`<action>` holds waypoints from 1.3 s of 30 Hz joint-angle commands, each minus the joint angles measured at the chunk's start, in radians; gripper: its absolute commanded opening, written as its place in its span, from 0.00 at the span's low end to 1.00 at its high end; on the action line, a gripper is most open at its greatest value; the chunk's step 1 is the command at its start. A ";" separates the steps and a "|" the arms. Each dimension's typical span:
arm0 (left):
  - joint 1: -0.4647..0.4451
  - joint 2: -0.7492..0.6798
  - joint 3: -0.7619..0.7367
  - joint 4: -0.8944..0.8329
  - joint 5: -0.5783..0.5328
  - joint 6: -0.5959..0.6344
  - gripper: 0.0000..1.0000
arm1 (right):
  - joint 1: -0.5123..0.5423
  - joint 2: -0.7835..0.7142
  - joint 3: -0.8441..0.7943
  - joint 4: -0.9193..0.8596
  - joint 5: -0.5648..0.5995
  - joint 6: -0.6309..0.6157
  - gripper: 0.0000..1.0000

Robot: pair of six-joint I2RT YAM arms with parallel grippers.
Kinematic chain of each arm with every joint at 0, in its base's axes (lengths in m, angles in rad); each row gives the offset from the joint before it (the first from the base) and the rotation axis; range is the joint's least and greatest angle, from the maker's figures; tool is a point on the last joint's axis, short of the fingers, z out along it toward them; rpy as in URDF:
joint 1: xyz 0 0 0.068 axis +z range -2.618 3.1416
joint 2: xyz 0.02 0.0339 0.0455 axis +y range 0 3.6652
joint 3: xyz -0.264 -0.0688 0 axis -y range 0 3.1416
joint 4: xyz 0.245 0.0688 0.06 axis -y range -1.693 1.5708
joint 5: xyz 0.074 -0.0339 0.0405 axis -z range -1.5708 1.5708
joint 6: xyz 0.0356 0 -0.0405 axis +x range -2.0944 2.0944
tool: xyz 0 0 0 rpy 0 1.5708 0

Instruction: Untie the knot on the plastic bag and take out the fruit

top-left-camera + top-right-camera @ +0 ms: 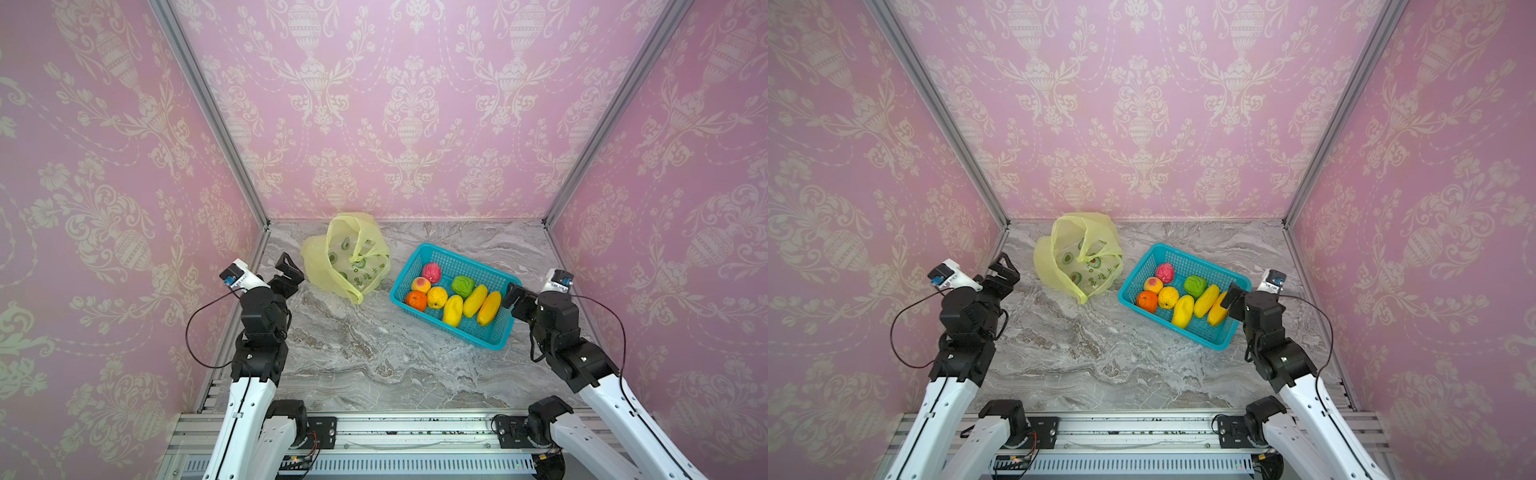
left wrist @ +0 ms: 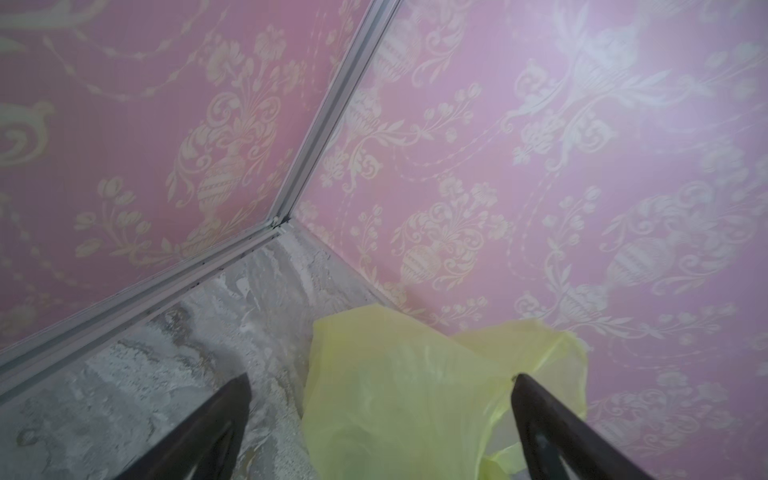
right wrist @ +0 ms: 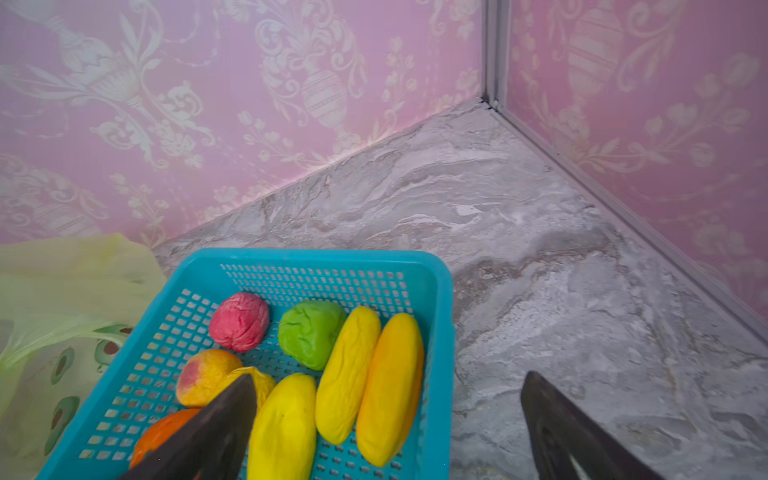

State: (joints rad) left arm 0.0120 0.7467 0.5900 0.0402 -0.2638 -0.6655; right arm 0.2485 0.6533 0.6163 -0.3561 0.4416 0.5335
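Pink wallpaper all round, cream urn-and-flower scrolls; grey veined marble tabletop. The plastic bag is translucent yellow-green, printed with avocado halves and green writing. Turquoise perforated basket: pink-red ball, green fruit, yellow mangoes, blushed peach, orange, yellow citrus.

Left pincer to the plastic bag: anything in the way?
Nothing visible. In both top views the left pincer stands open right beside the plastic bag, with only bare table around it. The fruit lies in the turquoise basket on the bag's far side, outside that path.
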 commanded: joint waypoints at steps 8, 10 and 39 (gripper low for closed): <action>0.011 0.261 -0.266 0.330 -0.242 0.322 0.99 | -0.192 0.003 -0.171 -0.056 -0.249 0.058 1.00; 0.013 0.329 -0.300 0.425 -0.278 0.378 0.99 | -0.194 0.044 -0.185 -0.007 -0.286 0.090 1.00; 0.022 0.726 -0.149 0.612 -0.039 0.537 0.99 | 0.005 0.570 0.117 0.155 -0.393 0.072 0.99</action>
State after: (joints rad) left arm 0.0242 1.4696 0.4168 0.6796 -0.3378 -0.1539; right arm 0.2512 1.2896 0.6861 -0.1055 0.0032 0.6460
